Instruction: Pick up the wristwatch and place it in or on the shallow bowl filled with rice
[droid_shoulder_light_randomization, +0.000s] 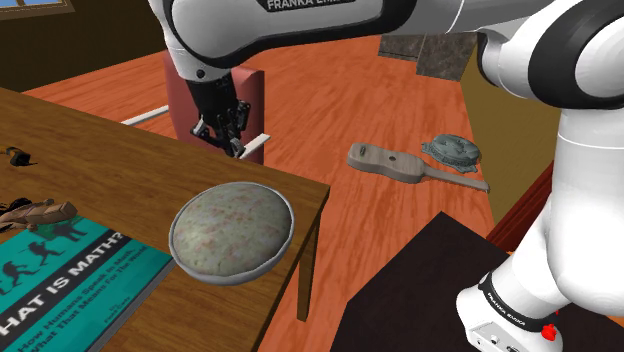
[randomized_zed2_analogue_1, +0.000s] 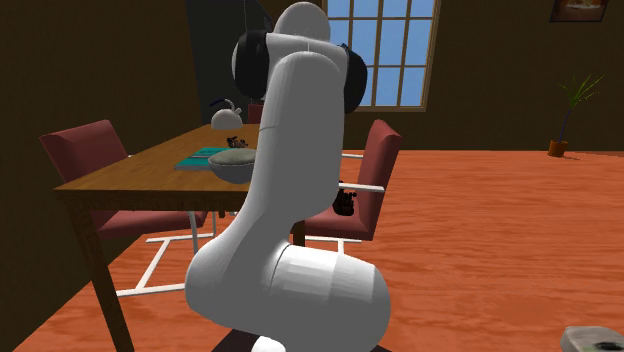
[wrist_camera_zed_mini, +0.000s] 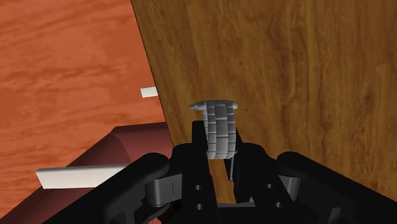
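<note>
Gripper (wrist_camera_zed_mini: 219, 145) clenched on grey wristwatch (wrist_camera_zed_mini: 217, 121) band, above table (wrist_camera_zed_mini: 286, 76) edge; carry it level to the rice bowl (droid_shoulder_light_randomization: 240, 272), centre over rim, lower, then release

Reddish plank floor (randomized_zed2_analogue_1: 480, 230) spreads under a brown wooden tabletop (droid_shoulder_light_randomization: 120, 170). Two dark red chairs (randomized_zed2_analogue_1: 85, 150) stand at it. The walls (randomized_zed2_analogue_1: 500, 70) are dark brown; a many-paned window (randomized_zed2_analogue_1: 385, 50) shows blue sky, and a potted plant (randomized_zed2_analogue_1: 570, 115) stands by the far wall.
</note>
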